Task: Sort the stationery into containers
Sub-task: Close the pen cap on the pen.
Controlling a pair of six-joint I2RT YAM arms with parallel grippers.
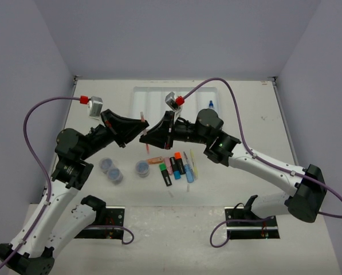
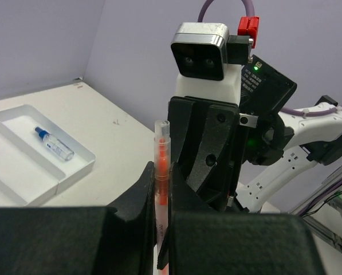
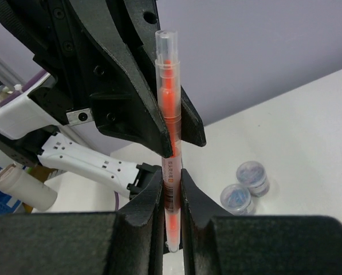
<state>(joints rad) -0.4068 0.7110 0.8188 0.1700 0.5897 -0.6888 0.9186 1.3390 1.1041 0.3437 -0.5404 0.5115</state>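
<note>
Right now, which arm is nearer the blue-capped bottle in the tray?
Right. The right arm passes close beside the bottle; the left arm lies well left of it. Both grip the orange pen.

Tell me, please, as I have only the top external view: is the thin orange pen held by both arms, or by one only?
Observer: By both. In the right wrist view, the right gripper has its jaws shut on the pen.
Operator: And the left one?
Observer: In the left wrist view, the left gripper has its jaws closed on the same pen.
Operator: How does the pen look up close?
Observer: Clear barrel, orange inside, and a printed barcode sitting between the right jaws.
</note>
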